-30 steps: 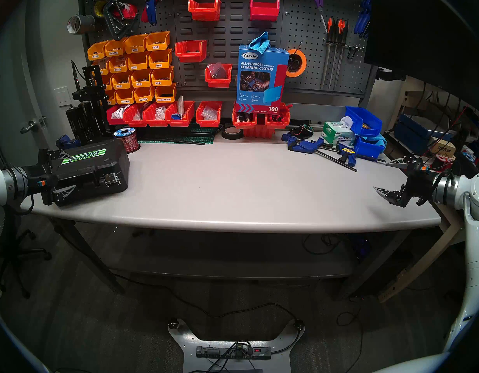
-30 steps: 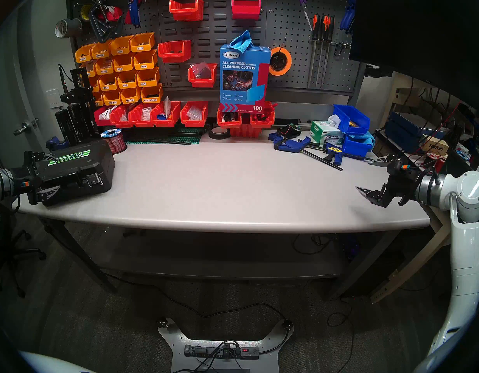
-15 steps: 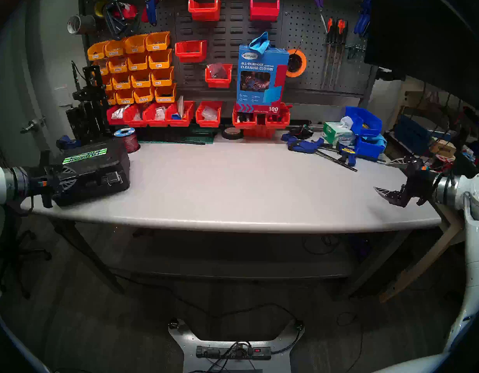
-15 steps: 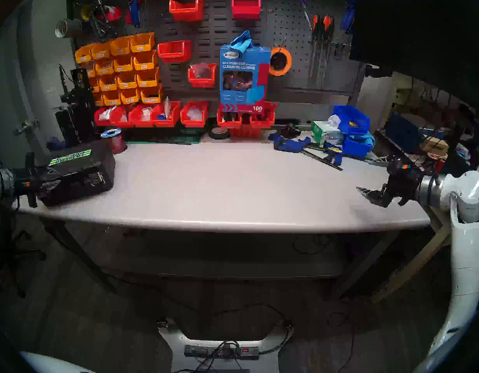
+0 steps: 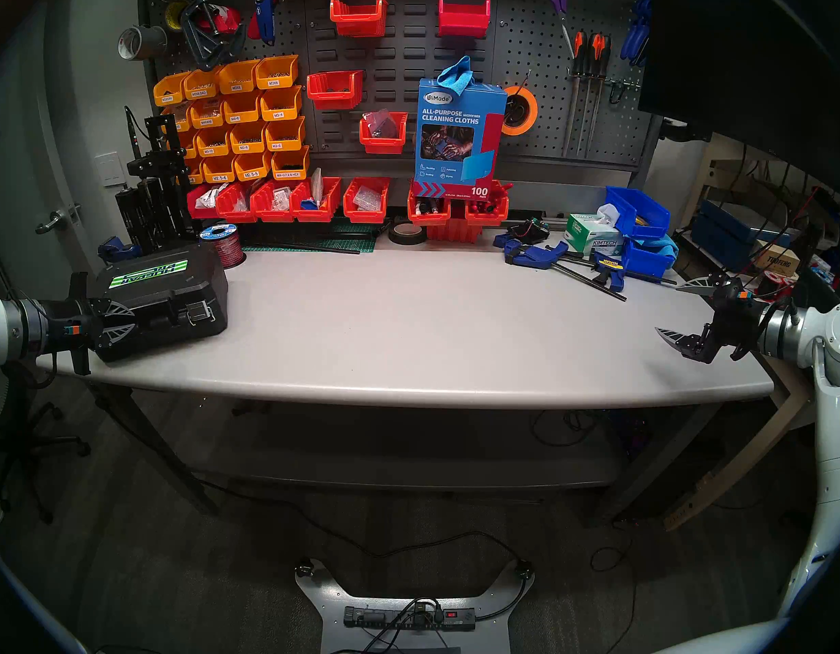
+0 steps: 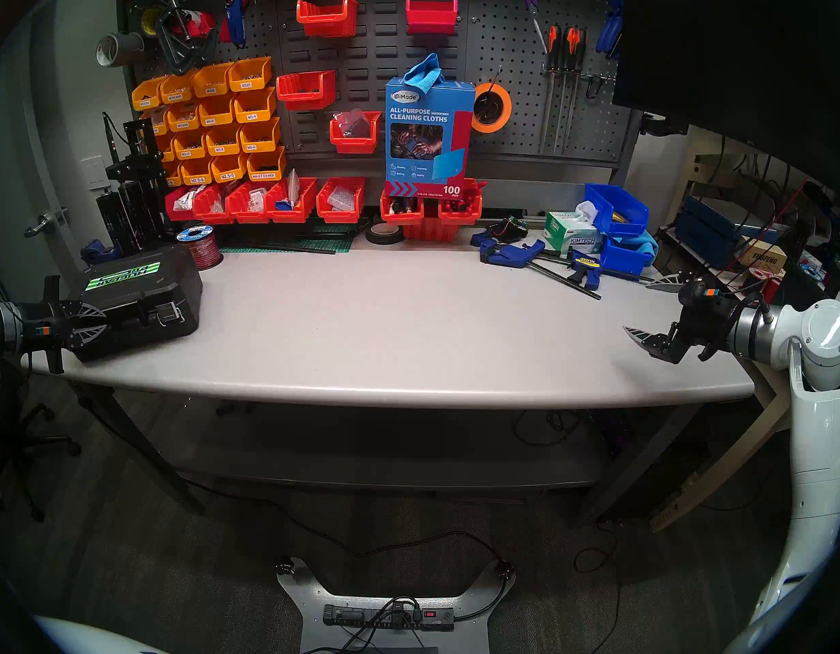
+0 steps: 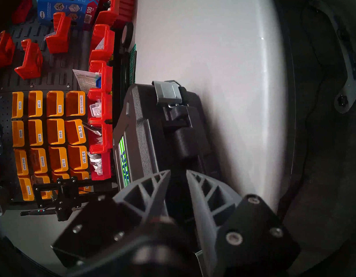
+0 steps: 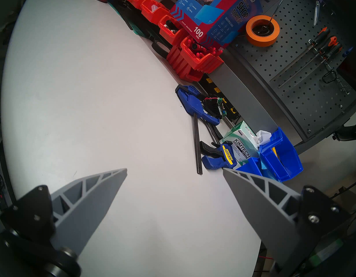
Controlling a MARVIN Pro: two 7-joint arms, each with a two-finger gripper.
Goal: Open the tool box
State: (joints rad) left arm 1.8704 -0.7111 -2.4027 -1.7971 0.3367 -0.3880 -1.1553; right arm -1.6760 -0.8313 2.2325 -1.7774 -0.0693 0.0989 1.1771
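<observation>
Two hands, two jobs: the left hand point(image 7: 178, 172) has its fingers nearly together around the moulded handle of the shut tool box point(image 5: 163, 299) at the table's point(image 5: 408, 337) left end, probably to steady or reposition it. Well apart, the right hand point(image 8: 173, 170) hangs spread and empty, leaving the silver latch point(image 7: 168, 90) unobstructed.

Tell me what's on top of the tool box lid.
On the tool box lid, a green-and-white striped label. Nothing else rests there. The left claw covers its near-left end; the inside is hidden.
</observation>
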